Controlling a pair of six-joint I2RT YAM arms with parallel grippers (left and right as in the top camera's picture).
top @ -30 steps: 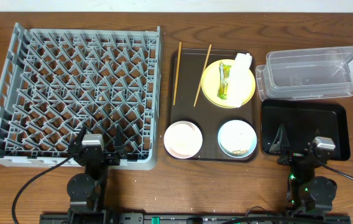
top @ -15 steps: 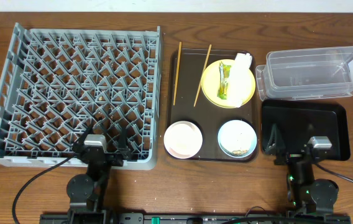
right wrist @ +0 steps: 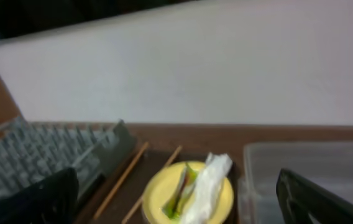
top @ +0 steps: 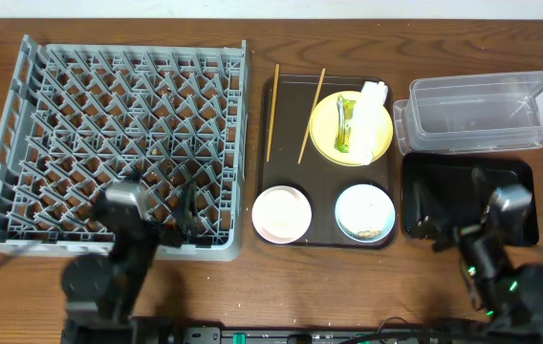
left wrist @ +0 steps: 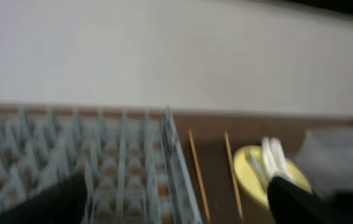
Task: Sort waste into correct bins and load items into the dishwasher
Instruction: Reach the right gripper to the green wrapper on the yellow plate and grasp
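On the dark brown tray (top: 324, 167) a yellow plate (top: 351, 127) carries a green-and-yellow wrapper (top: 344, 124) and a white napkin (top: 372, 107). Two chopsticks (top: 272, 113) lie to its left. A white bowl (top: 282, 212) and a blue bowl (top: 365, 211) holding crumbs (top: 371, 230) sit at the tray's front. My left gripper (top: 164, 215) hangs open over the grey rack's (top: 109, 134) front edge, holding nothing. Open and empty too, my right gripper (top: 453, 203) hovers above the black tray (top: 515, 177). The right wrist view shows the plate (right wrist: 189, 193) ahead between wide fingers (right wrist: 33, 199).
A clear tub (top: 482, 110) stands behind the black tray at the back right. The rack (left wrist: 102, 162) fills the left of the table, its right wall close beside the brown tray. A pale wall runs along the far edge.
Both arms have risen and look larger from above; both shifted a little toward the back of the table. Both stay open. The dishes and waste have not moved.
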